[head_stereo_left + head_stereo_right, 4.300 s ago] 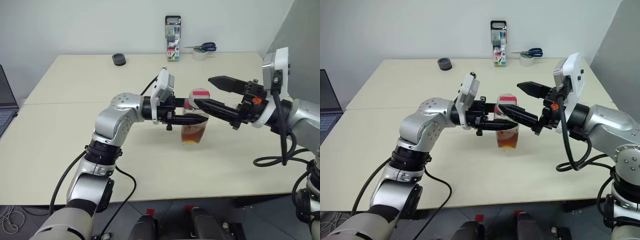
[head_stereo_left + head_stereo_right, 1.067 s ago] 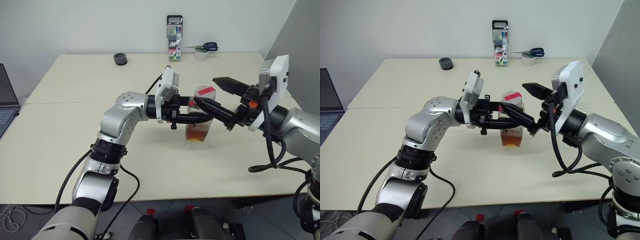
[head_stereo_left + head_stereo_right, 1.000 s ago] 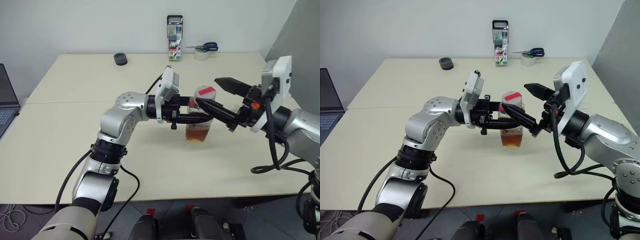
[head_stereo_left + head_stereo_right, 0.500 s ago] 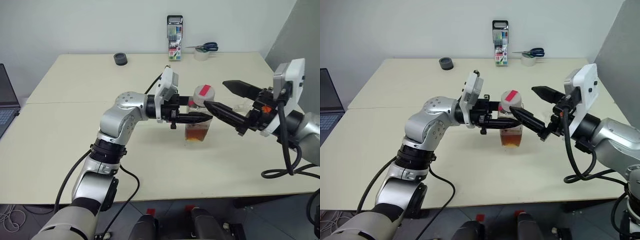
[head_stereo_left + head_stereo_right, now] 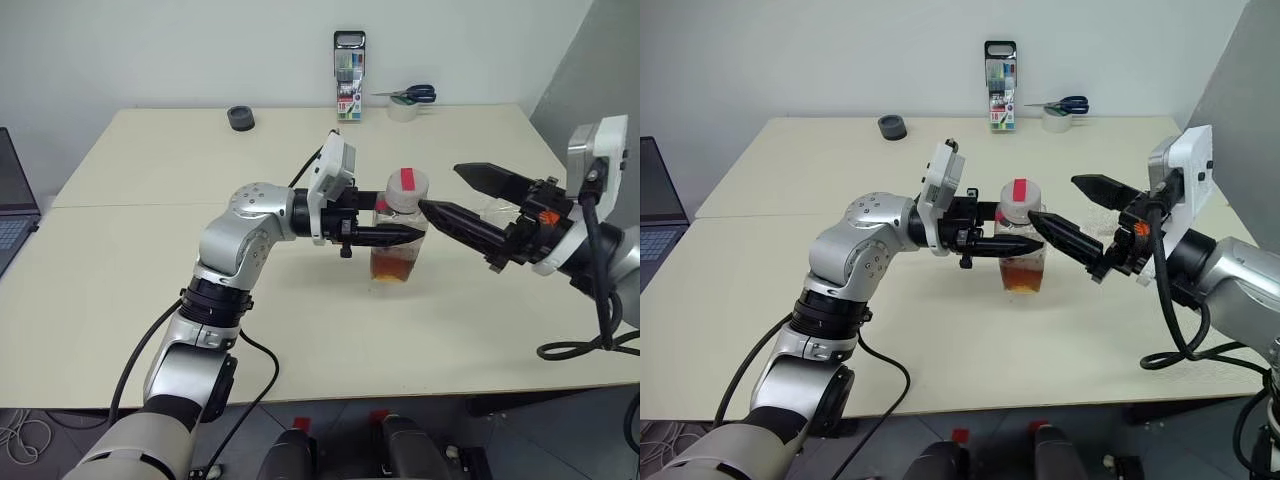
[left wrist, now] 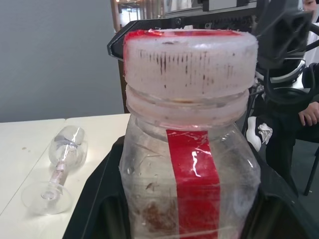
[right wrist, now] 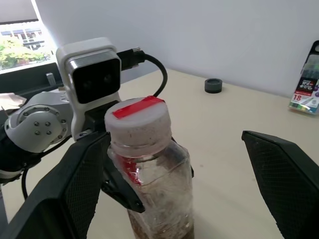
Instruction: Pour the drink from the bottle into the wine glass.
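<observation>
The bottle (image 5: pixel 401 228) was held upright above the middle of the table (image 5: pixel 120 300), the drink (image 5: pixel 396 267) low inside it. The left gripper (image 5: pixel 385 234) was clamped around its body. The right gripper (image 5: pixel 461 196) hung just beside it, fingers spread wide, holding nothing. The wine glass (image 6: pixel 59 167) lay on its side. Markers (image 5: pixel 347 62) stood at the far edge.

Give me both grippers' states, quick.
Left gripper: shut on the small clear plastic bottle with red-and-white cap.
Right gripper: open, empty, beside the cap.
</observation>
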Robot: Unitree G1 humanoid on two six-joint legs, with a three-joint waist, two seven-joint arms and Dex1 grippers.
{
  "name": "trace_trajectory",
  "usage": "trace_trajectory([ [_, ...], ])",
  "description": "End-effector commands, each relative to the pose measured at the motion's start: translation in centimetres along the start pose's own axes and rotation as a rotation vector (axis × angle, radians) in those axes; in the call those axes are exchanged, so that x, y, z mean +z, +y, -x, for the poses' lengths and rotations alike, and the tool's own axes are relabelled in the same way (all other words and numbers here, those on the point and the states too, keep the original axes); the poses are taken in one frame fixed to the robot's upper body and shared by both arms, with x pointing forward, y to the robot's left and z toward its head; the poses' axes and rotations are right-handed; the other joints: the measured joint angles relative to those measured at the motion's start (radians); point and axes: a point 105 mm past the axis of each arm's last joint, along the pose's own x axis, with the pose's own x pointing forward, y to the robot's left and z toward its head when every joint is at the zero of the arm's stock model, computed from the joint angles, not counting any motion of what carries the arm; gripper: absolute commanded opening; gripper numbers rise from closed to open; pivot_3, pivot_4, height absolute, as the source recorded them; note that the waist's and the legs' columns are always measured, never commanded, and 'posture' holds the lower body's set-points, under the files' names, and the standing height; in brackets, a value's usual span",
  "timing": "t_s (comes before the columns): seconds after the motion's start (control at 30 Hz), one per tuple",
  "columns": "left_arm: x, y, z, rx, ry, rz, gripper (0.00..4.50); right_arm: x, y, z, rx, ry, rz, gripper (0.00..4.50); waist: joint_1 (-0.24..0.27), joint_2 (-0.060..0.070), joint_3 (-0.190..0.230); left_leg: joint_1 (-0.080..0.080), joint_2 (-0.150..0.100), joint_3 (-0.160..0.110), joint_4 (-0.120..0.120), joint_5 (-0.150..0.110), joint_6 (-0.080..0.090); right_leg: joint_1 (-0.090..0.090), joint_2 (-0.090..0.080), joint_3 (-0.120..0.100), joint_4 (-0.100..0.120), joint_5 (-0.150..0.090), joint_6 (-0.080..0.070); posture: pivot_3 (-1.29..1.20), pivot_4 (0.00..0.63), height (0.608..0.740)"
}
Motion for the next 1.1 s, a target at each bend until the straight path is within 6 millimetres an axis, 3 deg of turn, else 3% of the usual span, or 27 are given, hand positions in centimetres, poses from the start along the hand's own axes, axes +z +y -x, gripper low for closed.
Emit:
trace_trajectory([
  [0.03,1.3,-0.4,-0.1,-0.018,-0.027,-0.052,2.11,0.8,0.8,0.1,0.022,-0.032,0.019,4.49,0.000,0.000,0.000,0.000,0.000,0.000,0.000,0.000,0.000,0.000,0.000,0.000,0.000,0.000,0.000,0.00,0.150,0.740],
  [0.7,1.3,-0.3,-0.1,-0.017,-0.020,-0.052,2.11,0.7,0.5,-3.2,0.016,-0.088,0.070,4.49,0.000,0.000,0.000,0.000,0.000,0.000,0.000,0.001,-0.001,0.000,0.000,0.000,0.000,0.000,0.000,0.00,0.150,0.740],
  [1.1,1.2,-0.2,-0.1,-0.017,-0.015,-0.050,2.11,0.7,-0.4,-2.4,-0.028,-0.084,0.062,4.49,0.000,0.000,0.000,0.000,0.000,0.000,0.000,0.001,-0.001,0.000,0.000,0.000,0.000,0.000,0.000,0.00,0.150,0.740],
])
